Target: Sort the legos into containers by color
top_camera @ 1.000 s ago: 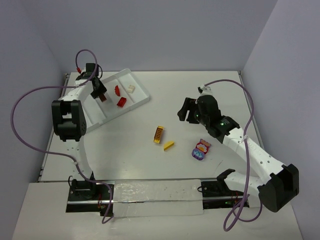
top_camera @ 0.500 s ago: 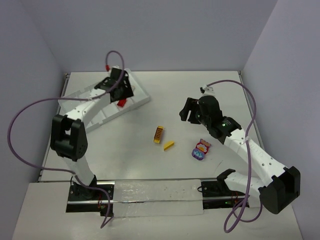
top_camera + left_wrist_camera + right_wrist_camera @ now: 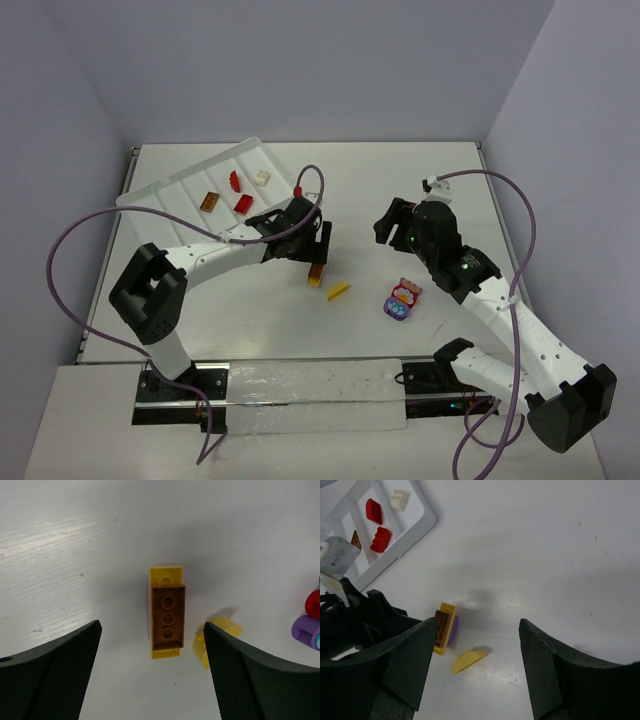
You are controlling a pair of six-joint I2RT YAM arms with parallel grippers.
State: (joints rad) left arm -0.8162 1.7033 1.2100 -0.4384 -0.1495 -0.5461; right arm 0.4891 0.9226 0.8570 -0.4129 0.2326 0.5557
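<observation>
Top external view puts the flat white plastic tray with low dividers [image 3: 175, 192] at 10 o'clock on the white table [image 3: 400, 170], set askew. It holds four pieces. A small brown plastic brick [image 3: 209, 201] lies in one compartment. A small red plastic brick [image 3: 234, 181] and a second red brick [image 3: 243, 203] lie together in the next compartment toward 2 o'clock. A small white plastic brick [image 3: 262, 176] lies in the one beyond that.

The left gripper [image 3: 152, 626] hangs near the table's centre, just off the tray's 4 o'clock corner, with its fingers spread wide. In the left wrist view a brown-and-yellow brick cluster [image 3: 167, 617] lies on the table between the two black fingers and touches neither. It is a brown brick, hollow underside facing the wrist camera, joined to a longer yellow piece that pokes out at 12 and 6 o'clock. The right wrist view shows a purple rounded part on the cluster's far side. A loose yellow half-round plastic piece [image 3: 220, 630] lies just beside the cluster at its 4 o'clock, partly hidden behind one finger.

The right gripper [image 3: 477, 625] is over the table's 3 o'clock side, its jaws apart and holding nothing. A purple-and-pink plastic cluster [image 3: 402, 300] sits at 4 o'clock from centre, well apart from the tray and beside the right arm.
</observation>
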